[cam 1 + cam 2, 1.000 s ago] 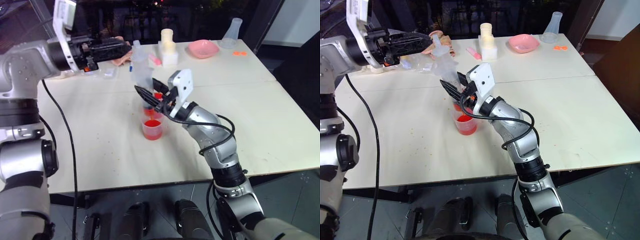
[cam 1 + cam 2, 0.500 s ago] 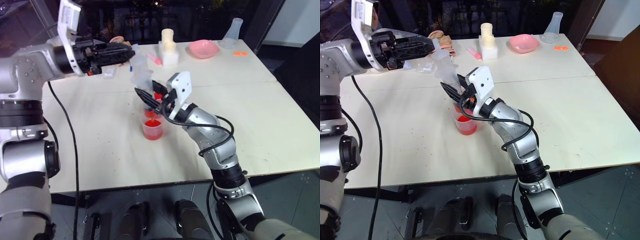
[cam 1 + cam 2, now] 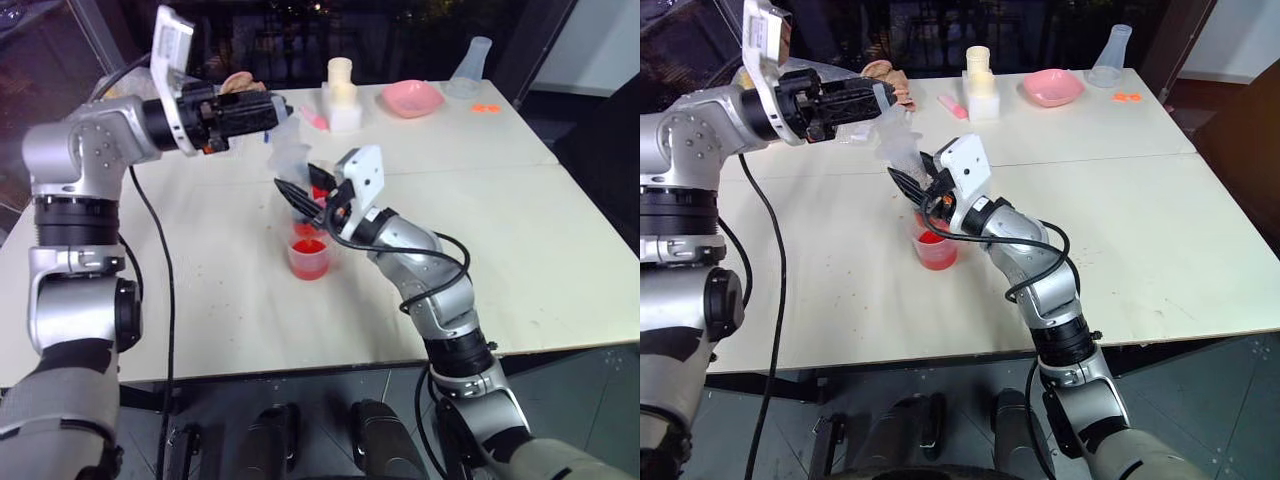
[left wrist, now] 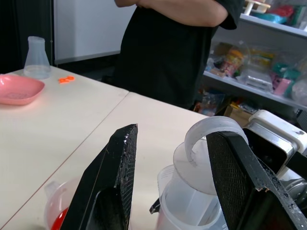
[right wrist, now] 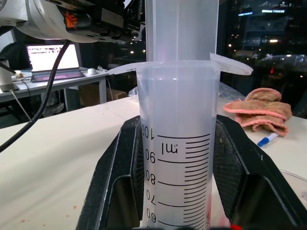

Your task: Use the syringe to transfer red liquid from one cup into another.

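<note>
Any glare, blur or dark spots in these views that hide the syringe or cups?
Head views: evenly lit table, dark background, syringe pale and slightly soft against it. Left wrist view: plunger top sharp, person behind slightly soft. Right wrist view: syringe graduations crisp, window lights and a bright laptop screen behind.

Silver jointed arms, black cables, black-fingered left gripper point(image 3: 262, 108).

frosted clear plastic syringe point(image 5: 178, 143) between matt black textured fingers point(image 5: 240, 163).
</note>
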